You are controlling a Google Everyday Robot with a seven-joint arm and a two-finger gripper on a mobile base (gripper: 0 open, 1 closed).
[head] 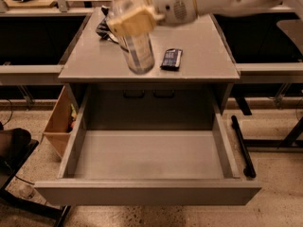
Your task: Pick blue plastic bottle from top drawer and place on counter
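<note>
My gripper (130, 20) is shut on the blue plastic bottle (137, 51) and holds it in the air above the front left part of the counter (199, 65). The bottle is clear and tilted a little; its cap reaches the top edge of the view. My white arm comes in from the upper right. The top drawer (147, 155) stands pulled out below the counter, and its inside holds nothing.
A small dark packet (171, 58) lies on the counter just right of the bottle. A black-and-white bag (104, 28) lies at the counter's back left, partly hidden by the bottle. A cardboard box (60, 122) stands left of the drawer.
</note>
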